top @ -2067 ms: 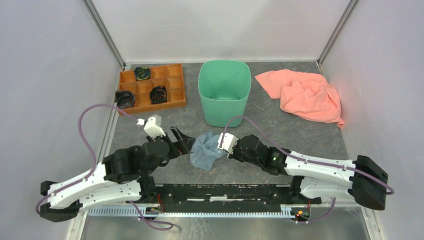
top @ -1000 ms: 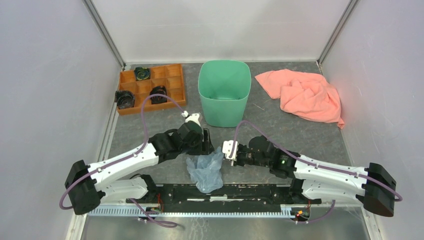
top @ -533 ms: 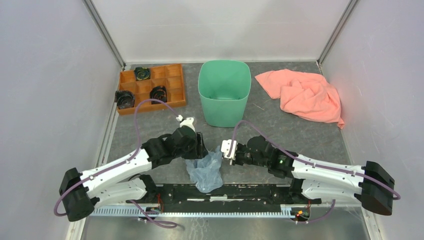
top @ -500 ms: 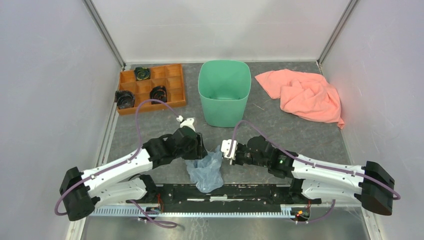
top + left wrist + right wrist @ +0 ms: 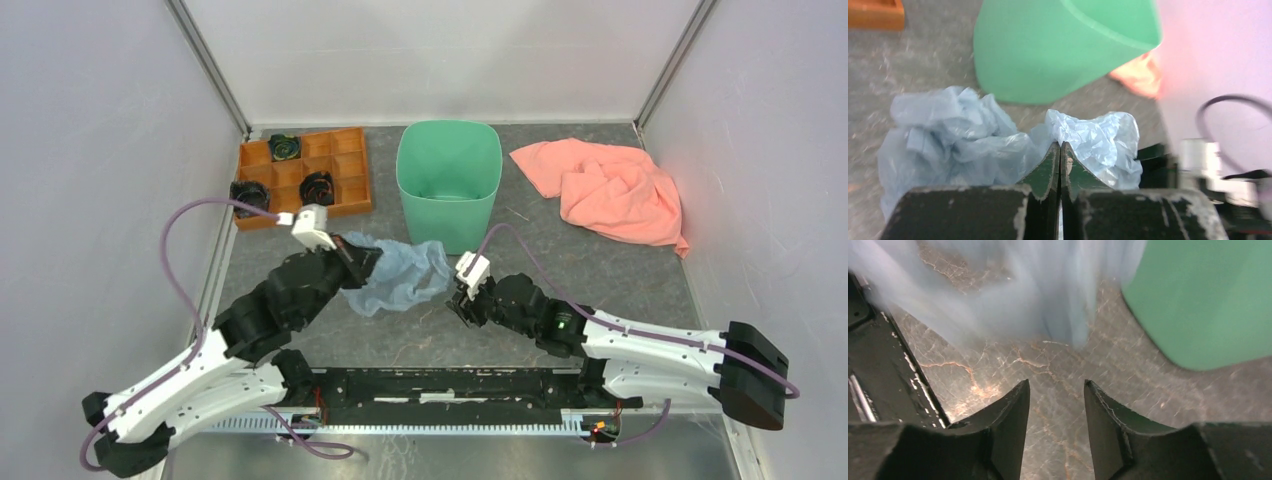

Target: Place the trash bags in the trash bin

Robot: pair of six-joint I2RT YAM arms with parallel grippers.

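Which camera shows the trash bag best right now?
Top external: the whole trash bag shows, spread out in front of the trash bin, one end at the left gripper. Left wrist shows its crumpled folds close up, just past the shut jaws. Right wrist gives only a blurred edge.

Back of table [image 5: 600,280], left to right: tray [image 5: 305,175], bin [image 5: 448,185], cloth [image 5: 610,190]. Nearer: bag [image 5: 400,275] just before bin, offset left, apart from tray.

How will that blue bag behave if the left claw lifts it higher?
Probably floppy: the bag already hangs crumpled from the left claw, so it should keep drooping. Likely very light, being thin and see-through. Loose folds may snag the bin rim.
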